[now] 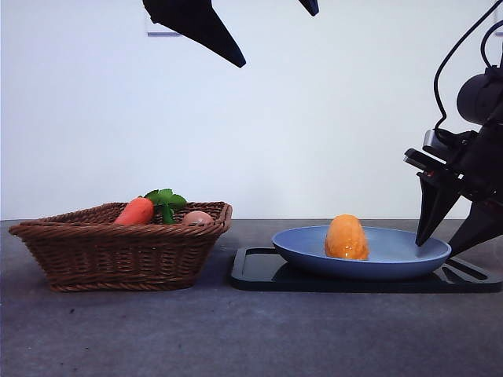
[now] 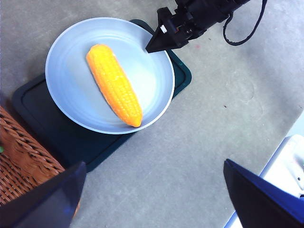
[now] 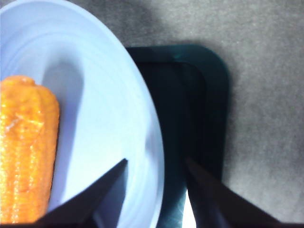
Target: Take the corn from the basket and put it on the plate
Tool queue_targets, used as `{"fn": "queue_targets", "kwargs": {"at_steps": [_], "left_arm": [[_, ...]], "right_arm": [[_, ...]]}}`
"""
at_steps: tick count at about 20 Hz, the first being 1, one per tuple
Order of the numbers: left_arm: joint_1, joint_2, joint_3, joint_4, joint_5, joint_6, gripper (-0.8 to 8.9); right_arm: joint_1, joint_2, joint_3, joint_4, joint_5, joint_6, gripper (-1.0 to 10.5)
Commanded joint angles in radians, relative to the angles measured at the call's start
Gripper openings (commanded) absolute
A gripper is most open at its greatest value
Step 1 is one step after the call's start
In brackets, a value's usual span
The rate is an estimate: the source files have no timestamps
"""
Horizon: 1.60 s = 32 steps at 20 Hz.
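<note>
The yellow-orange corn [image 1: 346, 237] lies on its side in the light-blue plate [image 1: 397, 253], free of any grip. My right gripper [image 1: 437, 245] is low at the plate's right rim and open, one jaw over the plate's inside and the other over the black tray. In the right wrist view the corn [image 3: 26, 152] is beside that gripper [image 3: 156, 160] and apart from it, on the plate [image 3: 109, 109]. My left gripper [image 2: 153, 164] hangs high and open, holding nothing, looking down on the corn [image 2: 114, 84] and plate [image 2: 66, 90]. The wicker basket [image 1: 118, 251] stands to the left.
The plate sits on a flat black tray [image 1: 259, 275]. In the basket lie an orange-red carrot with green leaves [image 1: 135, 212] and a pale pinkish egg [image 1: 196, 217]. A white object [image 2: 289, 161] lies at the table's edge in the left wrist view.
</note>
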Motion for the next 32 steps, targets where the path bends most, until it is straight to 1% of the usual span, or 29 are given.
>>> {"fn": "queue_targets", "kwargs": {"at_steps": [1, 4, 6, 9, 11, 14, 17, 18, 20, 22, 23, 26, 29, 32], "left_arm": [[-0.011, -0.001, 0.027, 0.008, -0.002, 0.009, 4.7], [-0.01, -0.001, 0.027, 0.008, -0.002, 0.011, 4.7], [-0.01, -0.001, 0.027, 0.007, -0.002, 0.013, 4.69], [-0.01, -0.001, 0.027, -0.002, -0.002, 0.014, 4.67], [-0.01, -0.001, 0.027, -0.016, -0.002, 0.02, 4.55], [-0.01, -0.001, 0.027, -0.03, -0.002, 0.027, 3.71], [-0.01, -0.001, 0.027, -0.055, -0.002, 0.027, 2.58], [-0.01, -0.001, 0.027, -0.061, -0.002, 0.027, 2.14], [-0.01, -0.001, 0.027, -0.072, -0.002, 0.026, 1.17], [-0.01, -0.001, 0.027, -0.076, -0.002, 0.027, 0.29], [-0.01, -0.001, 0.027, -0.076, -0.002, 0.027, 0.02], [-0.01, -0.001, 0.027, -0.074, -0.002, 0.027, 0.03], [-0.01, -0.001, 0.027, -0.068, -0.002, 0.027, 0.03], [-0.01, -0.001, 0.027, -0.031, -0.002, 0.027, 0.03]], "right_arm": [[-0.01, -0.012, 0.027, -0.021, 0.005, 0.002, 2.2], [-0.033, -0.107, 0.029, -0.062, 0.005, 0.001, 2.2], [-0.039, -0.211, 0.029, -0.108, 0.004, -0.008, 2.2], [-0.03, -0.407, 0.029, -0.224, -0.009, -0.071, 2.2], [0.005, -0.529, 0.029, -0.334, -0.014, -0.104, 2.2], [0.08, -0.694, 0.029, -0.495, -0.014, -0.141, 2.2], [0.152, -0.803, 0.029, -0.58, -0.014, -0.148, 2.1], [0.172, -0.828, 0.029, -0.6, -0.013, -0.148, 1.9], [0.203, -0.864, 0.029, -0.637, -0.013, -0.152, 1.2], [0.218, -0.878, 0.029, -0.662, -0.013, -0.192, 0.1], [0.222, -0.881, 0.028, -0.666, -0.011, -0.205, 0.0], [0.227, -0.88, 0.028, -0.658, -0.012, -0.206, 0.0], [0.227, -0.881, 0.028, -0.634, -0.014, -0.18, 0.0], [0.226, -0.88, 0.028, -0.619, -0.005, -0.181, 0.0]]}}
